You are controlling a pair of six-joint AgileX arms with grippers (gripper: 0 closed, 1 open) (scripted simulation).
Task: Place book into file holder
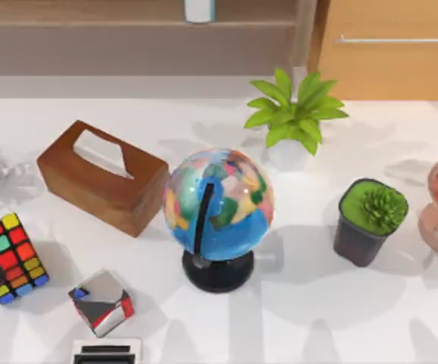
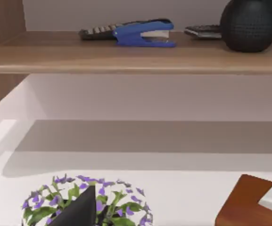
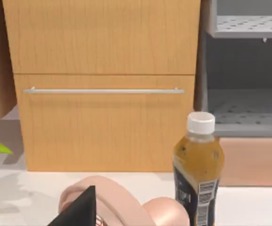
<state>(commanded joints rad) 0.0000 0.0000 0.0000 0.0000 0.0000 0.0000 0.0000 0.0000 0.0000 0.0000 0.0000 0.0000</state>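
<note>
Book [image 1: 200, 9] stands on the shelf [image 1: 89, 15], well beyond the globe [image 1: 219, 205].

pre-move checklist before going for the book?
1. Book found: cannot tell; a light-blue item stands on the back shelf, cut off.
2. File holder found: cannot tell.
3. Left gripper located: ok, above the purple-flowered plant.
4. Right gripper located: ok, above the pink fan, beside the bottle.
5. Route to shelf: likely not ok; globe and tissue box stand between.
</note>
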